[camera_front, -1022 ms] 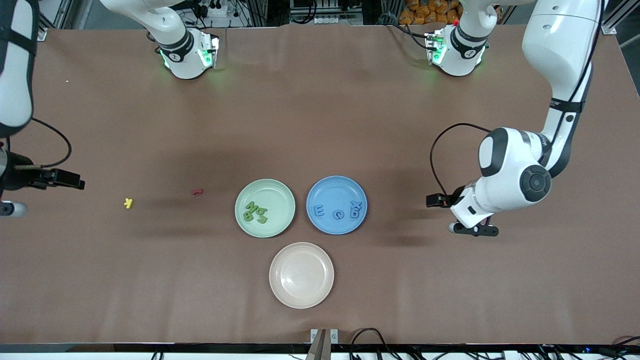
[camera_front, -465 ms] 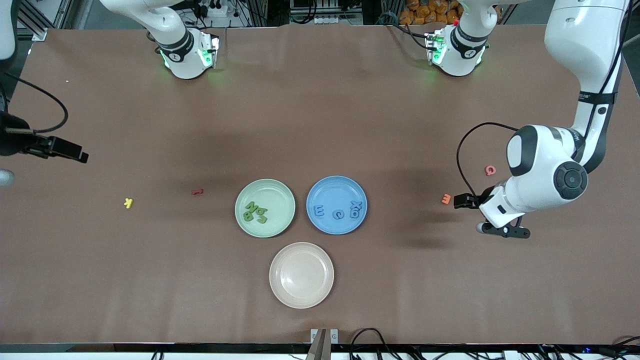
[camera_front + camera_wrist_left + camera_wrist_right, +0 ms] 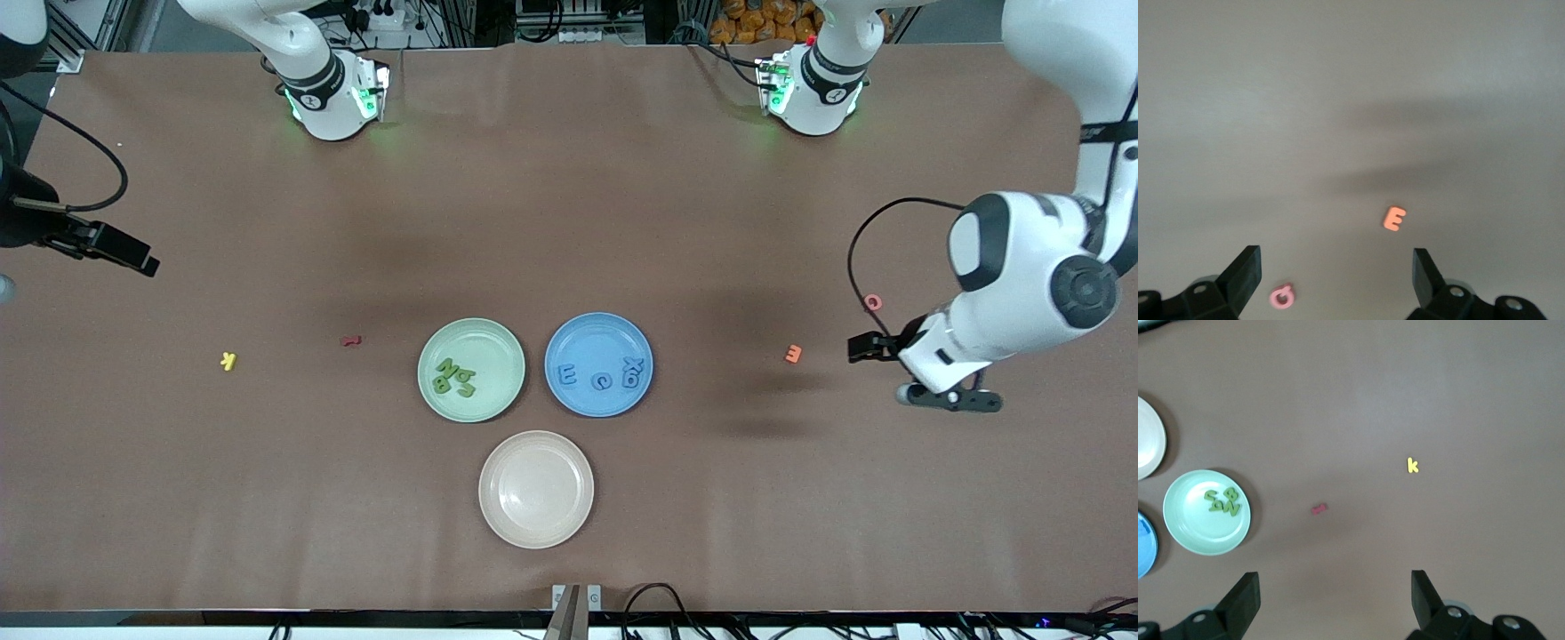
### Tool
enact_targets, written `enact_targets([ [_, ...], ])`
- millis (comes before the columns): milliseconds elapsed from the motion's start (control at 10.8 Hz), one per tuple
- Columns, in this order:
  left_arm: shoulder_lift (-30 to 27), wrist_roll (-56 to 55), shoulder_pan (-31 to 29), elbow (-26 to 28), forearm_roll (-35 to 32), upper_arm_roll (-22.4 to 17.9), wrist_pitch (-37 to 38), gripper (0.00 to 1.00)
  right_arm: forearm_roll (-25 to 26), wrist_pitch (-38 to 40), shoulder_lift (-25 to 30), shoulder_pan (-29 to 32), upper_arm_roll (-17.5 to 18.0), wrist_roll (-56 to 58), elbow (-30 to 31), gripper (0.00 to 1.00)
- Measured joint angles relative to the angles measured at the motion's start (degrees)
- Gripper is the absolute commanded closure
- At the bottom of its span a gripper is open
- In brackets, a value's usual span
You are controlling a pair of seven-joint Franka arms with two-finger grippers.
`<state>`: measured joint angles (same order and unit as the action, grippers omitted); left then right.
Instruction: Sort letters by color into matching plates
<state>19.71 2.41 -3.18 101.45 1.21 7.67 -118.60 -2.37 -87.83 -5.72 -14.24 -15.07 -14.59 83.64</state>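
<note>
At the right arm's end of the worktop [image 3: 569,222] you see the right pincer [image 3: 1335,603] up in the air, its fingers spread wide and holding nothing. Under it lie a yellow K [image 3: 228,360] and, nearer to the plates, a small red letter [image 3: 352,340]. Next comes the mint green plate [image 3: 492,345], which holds a tight cluster of dark green letters [image 3: 454,377]. Just beside it the blue plate [image 3: 598,335] holds four blue letters [image 3: 596,377], an E, a B, an O and an X, spread apart. The cream plate [image 3: 536,489], nearer to the camera, is bare. Toward the left arm's end lie an orange E [image 3: 793,354] and a pink G [image 3: 873,301]. The left pincer [image 3: 1337,280] hangs over these two, also released.
</note>
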Motion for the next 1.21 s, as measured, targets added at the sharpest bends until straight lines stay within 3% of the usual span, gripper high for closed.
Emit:
enact_targets([
  [465,-9.1,0.0,0.4,-0.5,-0.9,-2.9,1.6,0.00,3.1,-4.3,0.1,0.1,0.2,-0.7,1.5,0.00],
  [1208,-16.9,-2.0,5.2,-5.0,-2.0,-6.1,13.2,0.00,3.4,-4.4,0.5,0.3,0.1,-0.7,1.5,0.00],
])
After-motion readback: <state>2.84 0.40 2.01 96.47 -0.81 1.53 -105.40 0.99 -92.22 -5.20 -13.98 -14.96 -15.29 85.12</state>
